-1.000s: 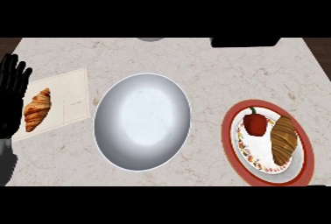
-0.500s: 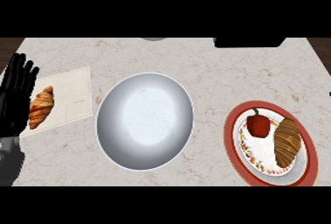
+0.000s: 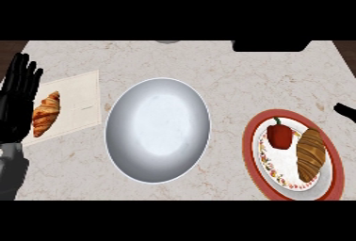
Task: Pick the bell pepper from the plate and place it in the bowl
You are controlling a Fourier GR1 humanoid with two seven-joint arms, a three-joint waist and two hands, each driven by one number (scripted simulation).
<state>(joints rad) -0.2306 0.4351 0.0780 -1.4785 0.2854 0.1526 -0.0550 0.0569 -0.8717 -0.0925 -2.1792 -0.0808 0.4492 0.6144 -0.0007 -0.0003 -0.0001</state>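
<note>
A black tip of the right hand (image 3: 345,111) has just entered at the right edge near the plate (image 3: 253,149), its fingers unreadable, while the bell pepper (image 3: 281,136) sits ungrasped and the left hand (image 3: 19,101) rests open.

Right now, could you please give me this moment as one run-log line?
pepper: on plate, untouched | bowl: empty | left hand: open at left edge | right hand: entering at right edge
</note>
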